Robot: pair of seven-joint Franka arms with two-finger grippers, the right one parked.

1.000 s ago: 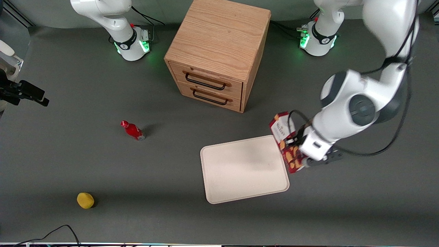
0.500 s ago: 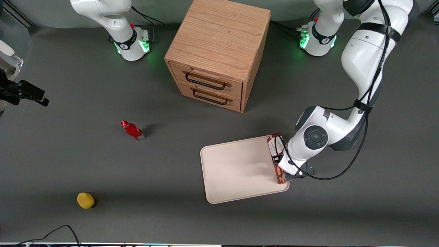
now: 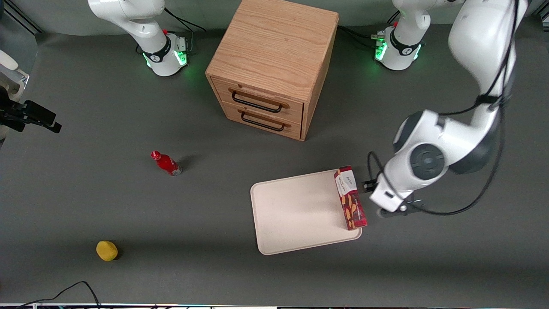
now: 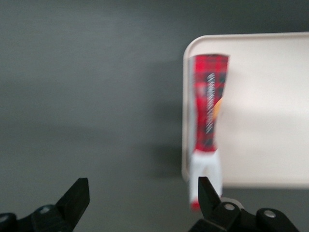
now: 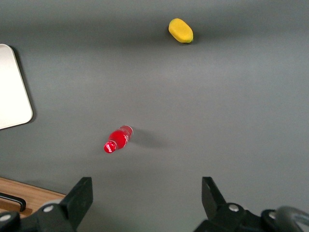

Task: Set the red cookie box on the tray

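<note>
Red cookie box lying on the tray, left gripper released beside it.

Largest to smallest: wooden two-drawer cabinet (image 3: 272,64), both drawers shut; cream tray (image 3: 300,214) on the grey table (image 3: 128,206), nearer the front camera than the cabinet; red cookie box (image 3: 350,198) lying flat along the tray's edge toward the working arm's end, white label panel toward the cabinet, its white lettering too blurred to read; gripper (image 3: 396,211) just off that tray edge beside the box, jaws spread wide, grasping nothing; small red bottle (image 3: 166,163) and yellow object (image 3: 107,250) toward the parked arm's end.
</note>
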